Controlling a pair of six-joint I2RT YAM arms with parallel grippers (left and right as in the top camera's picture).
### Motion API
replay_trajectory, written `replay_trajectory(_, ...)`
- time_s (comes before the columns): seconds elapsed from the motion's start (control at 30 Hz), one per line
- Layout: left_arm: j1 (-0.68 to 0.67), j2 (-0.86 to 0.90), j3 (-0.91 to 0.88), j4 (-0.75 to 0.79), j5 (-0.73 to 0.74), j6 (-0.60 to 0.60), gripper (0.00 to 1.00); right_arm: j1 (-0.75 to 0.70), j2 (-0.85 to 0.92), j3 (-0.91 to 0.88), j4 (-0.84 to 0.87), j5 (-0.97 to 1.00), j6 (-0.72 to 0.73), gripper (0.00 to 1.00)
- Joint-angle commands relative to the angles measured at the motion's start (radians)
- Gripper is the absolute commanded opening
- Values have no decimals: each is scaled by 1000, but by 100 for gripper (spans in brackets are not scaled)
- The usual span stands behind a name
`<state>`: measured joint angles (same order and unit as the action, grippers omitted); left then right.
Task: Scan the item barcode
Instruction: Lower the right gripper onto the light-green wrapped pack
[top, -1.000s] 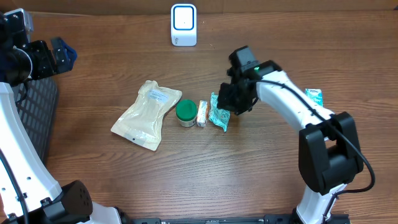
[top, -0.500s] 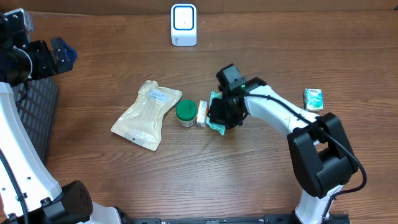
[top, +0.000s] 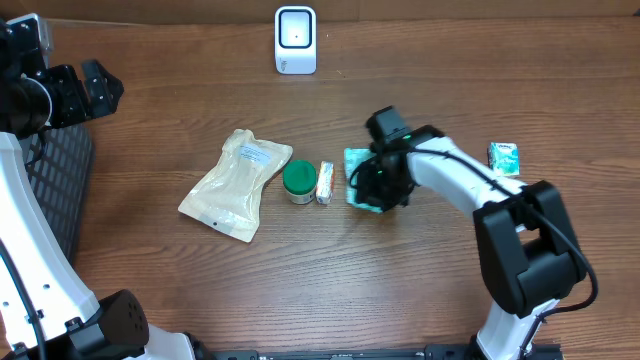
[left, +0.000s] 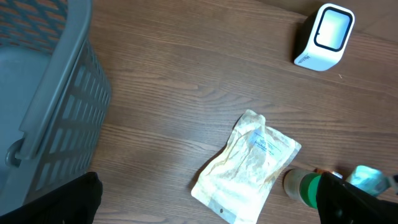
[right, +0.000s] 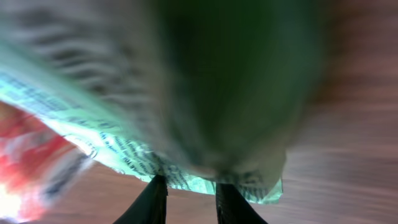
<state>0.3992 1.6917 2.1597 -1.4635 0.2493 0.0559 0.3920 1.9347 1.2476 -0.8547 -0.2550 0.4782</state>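
Teal packet (top: 354, 166) shifted right with right gripper (top: 380, 186), its edge pinched between nearly closed jaws, left gripper (top: 100, 88) spread wide, holding nothing.

Scanner (top: 295, 40) stands at the far edge of the table (top: 200, 290), about the middle. Nearer us a row runs across: pouch (top: 237, 184) on the left, a tub (top: 299, 181) just beside it, a small bar (top: 325, 183) next, then a packet (top: 353, 170) under the right pincer (top: 378, 188). Well off right lies another small pack (top: 504, 157). A basket (top: 60, 190) sits at the left edge.
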Motion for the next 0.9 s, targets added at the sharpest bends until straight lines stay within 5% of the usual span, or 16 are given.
replay_trajectory(0.0,-7,3,3,1,-5,11,100,-74,8,42,-24,150,-200,26)
replay_trajectory(0.4,-7,3,3,1,-6,11,100,-115,5,337,-196,61,-349,29)
replay_trajectory(0.87,-7,3,3,1,-6,11,100,22,7,145,-36,-77,-137,23)
